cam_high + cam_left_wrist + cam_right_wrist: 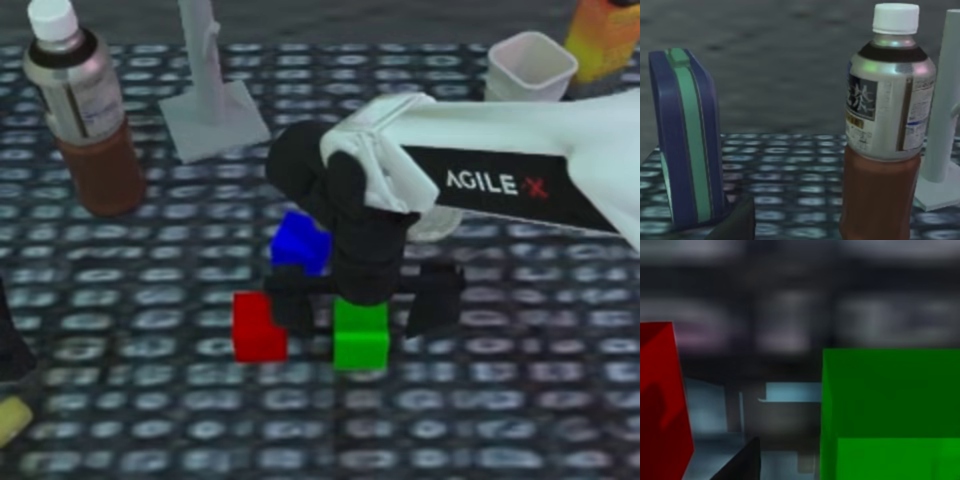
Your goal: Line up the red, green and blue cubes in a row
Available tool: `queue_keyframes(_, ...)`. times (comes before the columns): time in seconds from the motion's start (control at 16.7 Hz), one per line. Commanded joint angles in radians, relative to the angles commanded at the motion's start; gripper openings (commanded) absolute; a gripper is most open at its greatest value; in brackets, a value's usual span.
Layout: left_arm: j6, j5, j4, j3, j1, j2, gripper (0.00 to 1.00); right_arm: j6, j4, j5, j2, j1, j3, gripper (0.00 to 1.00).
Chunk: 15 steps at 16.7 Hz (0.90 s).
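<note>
My right gripper is down at the table's middle, open wide, one finger on each side of the green cube. That cube rests on the table, about midway between the fingers. The red cube lies just outside the left finger. The blue cube sits behind them, partly under my right arm. The right wrist view shows the red cube and the green cube close up, with one dark fingertip between them. My left arm is parked at the table's left edge, gripper open, one fingertip showing.
A tea bottle stands at the back left, a white stand beside it. The white cup and an orange object are at the back right. A blue-and-green case stands near my left gripper.
</note>
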Motion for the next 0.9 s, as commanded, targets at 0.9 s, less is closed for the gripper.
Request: queue_keyframes(0.9,0.001,0.006,-0.028,0.029,-0.013,0.028,1.00,-0.013,-0.220,0.006,-0.085,-0.005,0.156,1.00)
